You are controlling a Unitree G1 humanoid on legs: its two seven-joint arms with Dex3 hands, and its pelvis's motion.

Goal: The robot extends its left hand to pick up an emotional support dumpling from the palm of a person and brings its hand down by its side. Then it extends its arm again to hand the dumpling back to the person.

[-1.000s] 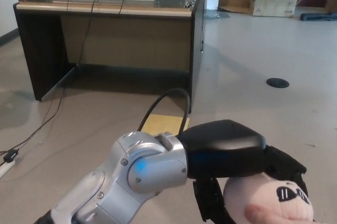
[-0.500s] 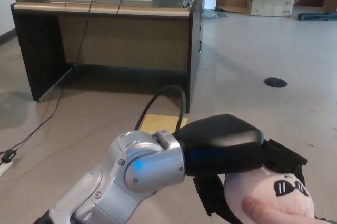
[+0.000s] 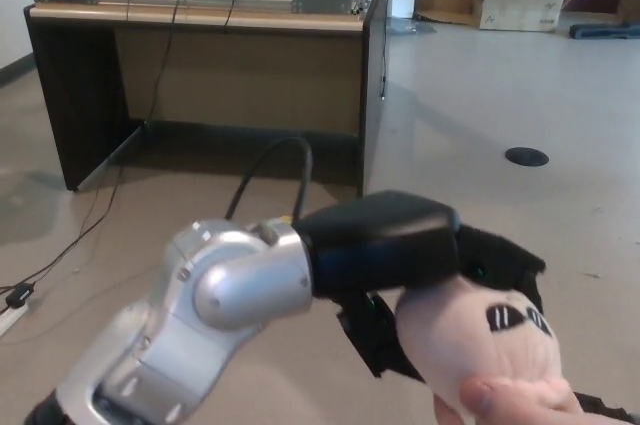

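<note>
The dumpling is clasped by the closed left hand while resting against a person's thumb, so the pickup is judged underway; lifting clear is called for next.

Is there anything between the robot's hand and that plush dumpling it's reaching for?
Nothing visible. The left hand already sits on top of the dumpling, with black fingers down its sides. A person's thumb presses the dumpling's lower front.

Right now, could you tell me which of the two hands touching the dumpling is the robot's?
The black hand wrapped over the top of the dumpling is the robot's left; the bare person's fingers sit underneath at the bottom edge.
</note>
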